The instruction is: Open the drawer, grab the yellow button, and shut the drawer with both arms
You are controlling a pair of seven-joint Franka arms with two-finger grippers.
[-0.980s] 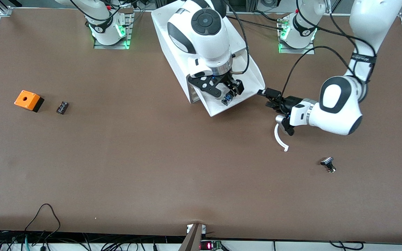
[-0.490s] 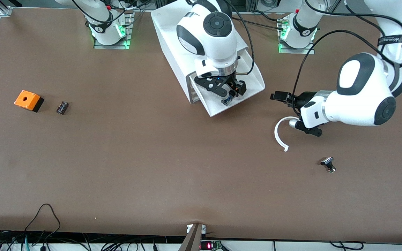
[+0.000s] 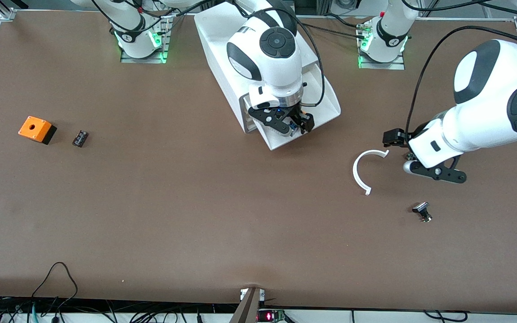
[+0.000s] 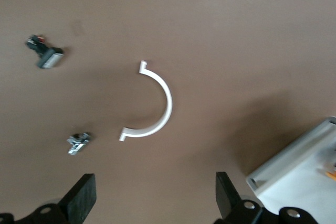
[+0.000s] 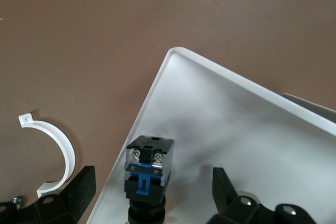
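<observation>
White plastic drawer (image 3: 326,105) stands pulled out, the blue-bodied button (image 5: 147,169) lying inside. The right gripper (image 3: 285,123) hangs over it, fingers apart; the left gripper (image 3: 413,154) moves wide open over the brown surface (image 3: 195,202). Closing off-centre could knock the button aside.

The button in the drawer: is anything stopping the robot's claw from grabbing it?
Nothing visible. The right gripper hangs open over the open drawer, a finger on each side of the button.

Brown table (image 3: 195,215), metal frame rails (image 3: 2,11) at corners, cables (image 3: 56,287) along edge
</observation>
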